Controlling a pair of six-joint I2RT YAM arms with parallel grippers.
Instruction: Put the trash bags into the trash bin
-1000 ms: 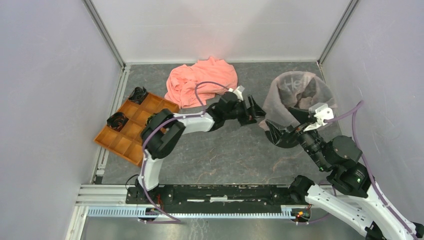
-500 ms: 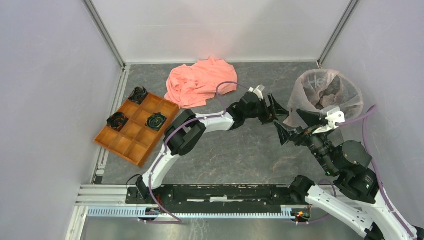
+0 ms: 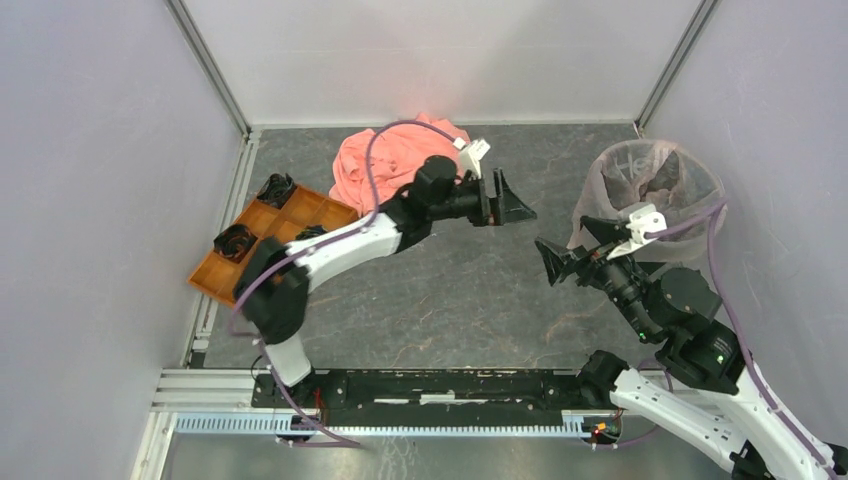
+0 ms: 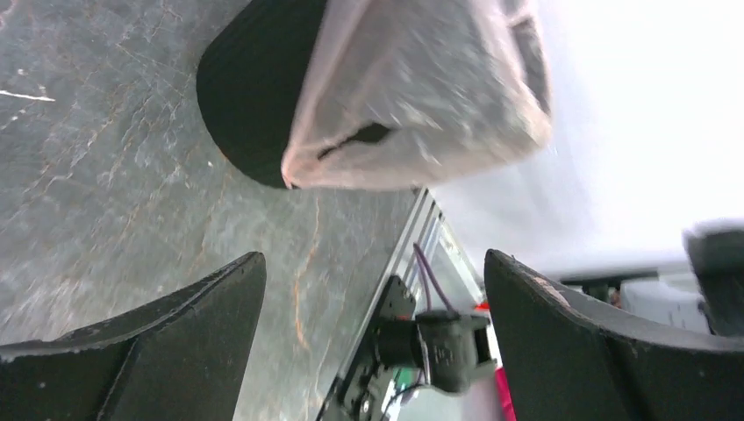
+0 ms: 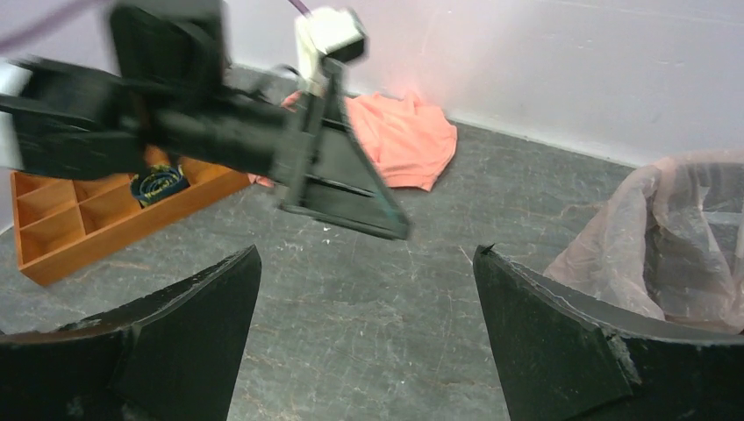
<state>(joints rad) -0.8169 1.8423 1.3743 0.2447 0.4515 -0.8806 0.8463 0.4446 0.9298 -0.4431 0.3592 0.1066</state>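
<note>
Nearby, your right gripper [image 3: 568,250] and left gripper [image 3: 512,197] hang over the bench [image 3: 450,300], fingers spread and empty. Beyond, the trash bag [image 3: 650,180] lines the trash bin [image 4: 250,96], film draped over its rim. Press loose edges down gently, without tipping it.

Robot test cell in a lab, not a lived-in room. Plain pale wall panels [image 3: 90,200] box me in on three sides, joined at the far corners by bare aluminium posts [image 3: 210,70]. The floor is a dark, stone-patterned mat [image 3: 450,300]. My two bases are bolted to a black plate [image 3: 440,385] on a slotted aluminium rail [image 3: 400,425] at the near edge. The props are few: an orange compartment tray [image 3: 255,285], a salmon cloth [image 3: 390,165], and a black trash bin [image 4: 250,88] with a pink trash bag [image 3: 650,180] over its rim.
</note>
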